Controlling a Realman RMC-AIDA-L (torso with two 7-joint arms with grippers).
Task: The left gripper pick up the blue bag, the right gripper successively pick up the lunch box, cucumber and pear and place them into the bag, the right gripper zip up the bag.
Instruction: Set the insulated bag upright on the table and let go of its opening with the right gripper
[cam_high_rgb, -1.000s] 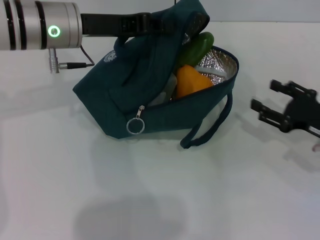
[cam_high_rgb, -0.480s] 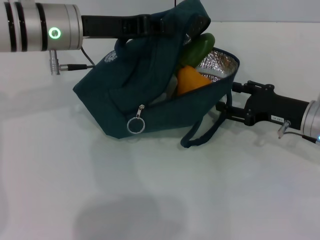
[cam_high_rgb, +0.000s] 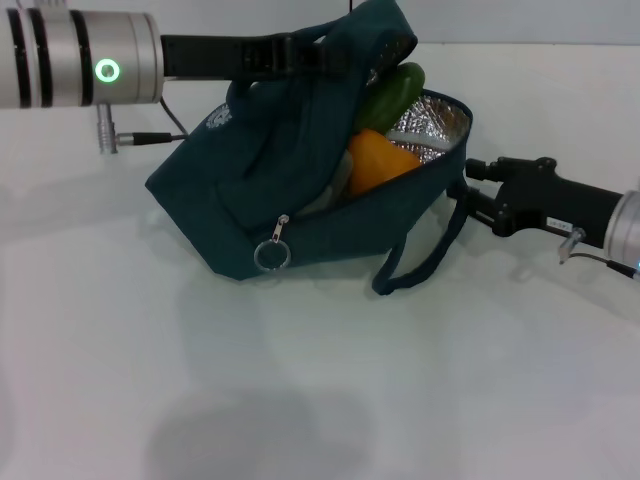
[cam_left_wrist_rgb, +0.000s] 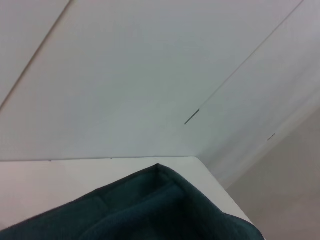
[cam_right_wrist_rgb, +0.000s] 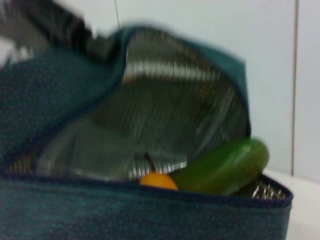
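The blue bag (cam_high_rgb: 270, 190) lies tilted on the white table (cam_high_rgb: 300, 380), its mouth open toward the right and its silver lining showing. My left gripper (cam_high_rgb: 322, 52) is shut on the bag's top flap and holds it up. Inside the bag, the green cucumber (cam_high_rgb: 396, 90) leans above the orange pear (cam_high_rgb: 378, 160). A pale patch below the pear may be the lunch box; I cannot tell. My right gripper (cam_high_rgb: 468, 184) is open at the bag's right end, beside the strap (cam_high_rgb: 425, 255). The right wrist view looks into the bag (cam_right_wrist_rgb: 125, 210) at the cucumber (cam_right_wrist_rgb: 225, 165) and pear (cam_right_wrist_rgb: 157, 180).
A metal zipper ring (cam_high_rgb: 268, 255) hangs on the bag's front side. The left arm's cable plug (cam_high_rgb: 105, 132) dangles left of the bag. The left wrist view shows only bag fabric (cam_left_wrist_rgb: 150, 210), the white table and a pale wall.
My right gripper has come in from the far right to the bag's right end. The strap has shifted slightly. The left arm holds still.
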